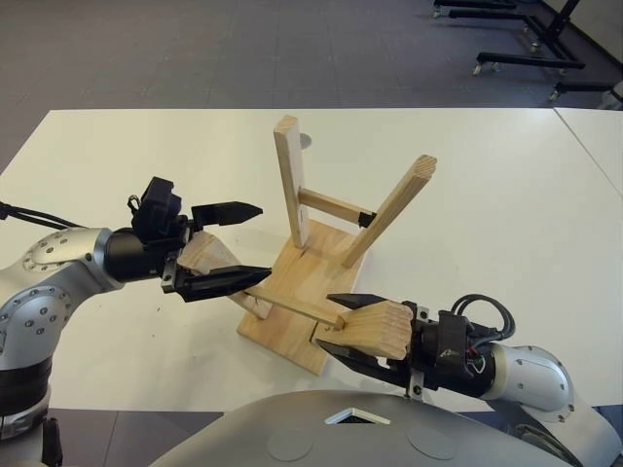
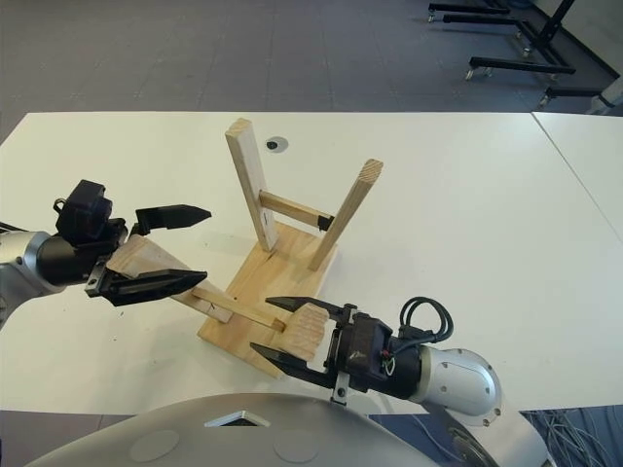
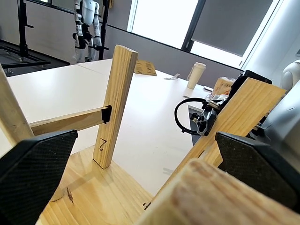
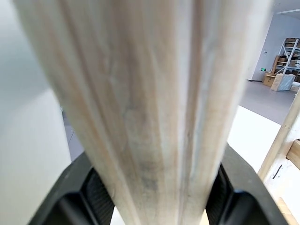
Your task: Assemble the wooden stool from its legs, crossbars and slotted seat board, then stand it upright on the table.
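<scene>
The slotted seat board [image 1: 313, 255] lies flat on the white table. Two legs [image 1: 290, 180] [image 1: 394, 209] stand up from its far end, joined by a crossbar [image 1: 331, 206]. At its near end a second pair of legs, joined by a crossbar [image 1: 292, 304], stands up from the board. My left gripper [image 1: 263, 241] is open around the left leg [image 1: 206, 255], which rests against the lower finger. My right gripper [image 1: 326, 321] is shut on the right leg [image 1: 375, 329], which fills the right wrist view as a leg [image 4: 145, 93] between the pads.
A small dark round mark [image 2: 277, 144] sits on the table behind the stool. A second table [image 1: 596, 131] adjoins at the right. Wheeled stand bases [image 1: 526, 53] are on the floor beyond. Bare tabletop lies to the left and right of the board.
</scene>
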Tool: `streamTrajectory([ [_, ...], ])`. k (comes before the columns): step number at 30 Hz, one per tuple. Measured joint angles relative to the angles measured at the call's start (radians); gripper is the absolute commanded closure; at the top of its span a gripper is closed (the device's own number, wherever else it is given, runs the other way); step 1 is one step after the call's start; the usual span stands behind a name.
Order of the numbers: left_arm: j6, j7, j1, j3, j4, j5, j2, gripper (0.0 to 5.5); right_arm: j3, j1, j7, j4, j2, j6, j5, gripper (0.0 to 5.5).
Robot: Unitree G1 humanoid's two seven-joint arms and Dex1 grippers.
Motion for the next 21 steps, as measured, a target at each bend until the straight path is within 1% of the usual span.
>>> streamTrajectory([
  [2,0.018,0.023,0.012,0.012,-0.031,-0.03,0.004,0.1,-0.013,0.02,-0.009,-0.01,-0.006,0.001,0.008,3.39],
  [5,0.065,0.038,-0.004,0.012,-0.048,-0.087,0.041,0.1,-0.013,0.102,-0.079,-0.033,-0.005,-0.03,-0.019,3.4],
  [7,0.095,0.036,-0.06,0.01,-0.054,-0.127,0.082,0.1,0.023,0.151,-0.147,-0.033,0.006,-0.07,-0.057,3.42],
  [10,0.122,0.048,-0.1,0.0,-0.055,-0.159,0.111,0.1,0.08,0.182,-0.237,-0.028,0.01,-0.127,-0.11,3.42],
  [14,0.133,0.111,-0.154,-0.043,-0.049,-0.156,0.11,0.1,0.133,0.212,-0.324,-0.018,0.005,-0.189,-0.15,3.42],
  [17,0.132,0.176,-0.164,-0.062,-0.046,-0.157,0.085,0.1,0.156,0.212,-0.362,-0.016,-0.009,-0.207,-0.159,3.42],
  [21,0.117,0.249,-0.158,-0.065,-0.049,-0.151,0.057,0.1,0.173,0.151,-0.374,-0.016,-0.075,-0.195,-0.131,3.42],
])
